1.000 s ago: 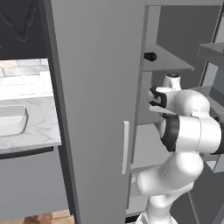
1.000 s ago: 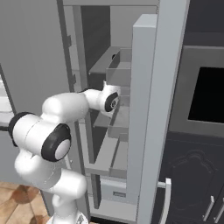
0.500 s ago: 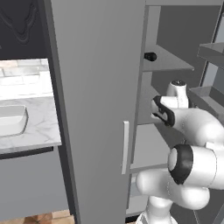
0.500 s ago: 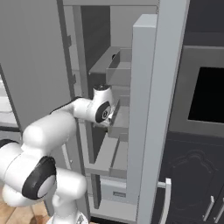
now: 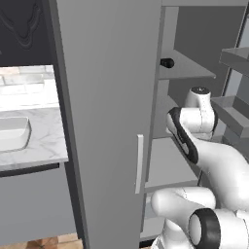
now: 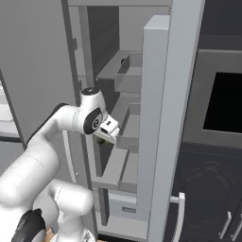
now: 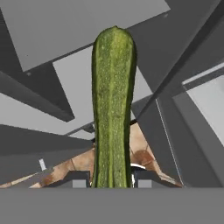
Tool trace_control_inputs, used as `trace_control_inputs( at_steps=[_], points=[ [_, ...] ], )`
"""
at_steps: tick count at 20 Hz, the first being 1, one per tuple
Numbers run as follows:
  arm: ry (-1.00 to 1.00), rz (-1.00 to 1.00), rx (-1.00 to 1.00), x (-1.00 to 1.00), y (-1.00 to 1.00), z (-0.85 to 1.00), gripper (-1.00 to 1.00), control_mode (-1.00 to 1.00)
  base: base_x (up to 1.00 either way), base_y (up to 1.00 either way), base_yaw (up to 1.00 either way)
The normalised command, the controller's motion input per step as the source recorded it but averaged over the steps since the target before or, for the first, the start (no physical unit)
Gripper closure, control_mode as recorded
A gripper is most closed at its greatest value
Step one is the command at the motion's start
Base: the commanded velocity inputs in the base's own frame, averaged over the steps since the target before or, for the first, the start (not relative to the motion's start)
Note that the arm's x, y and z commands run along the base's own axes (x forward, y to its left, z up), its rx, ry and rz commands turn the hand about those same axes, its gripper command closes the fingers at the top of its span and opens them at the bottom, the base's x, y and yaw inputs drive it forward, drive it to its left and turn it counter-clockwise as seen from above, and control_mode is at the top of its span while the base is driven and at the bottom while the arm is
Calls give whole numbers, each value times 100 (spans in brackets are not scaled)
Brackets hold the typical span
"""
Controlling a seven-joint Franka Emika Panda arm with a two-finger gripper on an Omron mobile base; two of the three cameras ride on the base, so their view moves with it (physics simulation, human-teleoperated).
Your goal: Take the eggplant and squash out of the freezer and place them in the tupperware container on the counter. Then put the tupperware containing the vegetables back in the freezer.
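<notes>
Squash (image 7: 113, 109), long and green, is clamped at its base between the gripper (image 7: 111, 178) fingertips, held inside the open freezer (image 5: 112, 97) beside the grey shelves (image 6: 118, 165). Its free end could strike a shelf edge or the door as the arm withdraws, loosening the narrow grip. No brand, label or writing is legible.

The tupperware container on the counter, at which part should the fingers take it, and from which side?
The tupperware container sits low and shallow on the counter, open side up. Its thin rim, probably on the long side facing the robot, seems the best part, reached from above. First the squash, now between the fingers, must be put down.
</notes>
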Motion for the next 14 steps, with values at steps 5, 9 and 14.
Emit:
trace_control_inputs(
  at_steps=[5,9,14],
  points=[
    [-10,12,0,-80,38,64,100,-100,0,0,0],
    [-19,21,0,-91,33,61,100,-100,0,0,0],
    [-18,25,0,-77,26,63,100,-100,0,0,0]
  ],
)
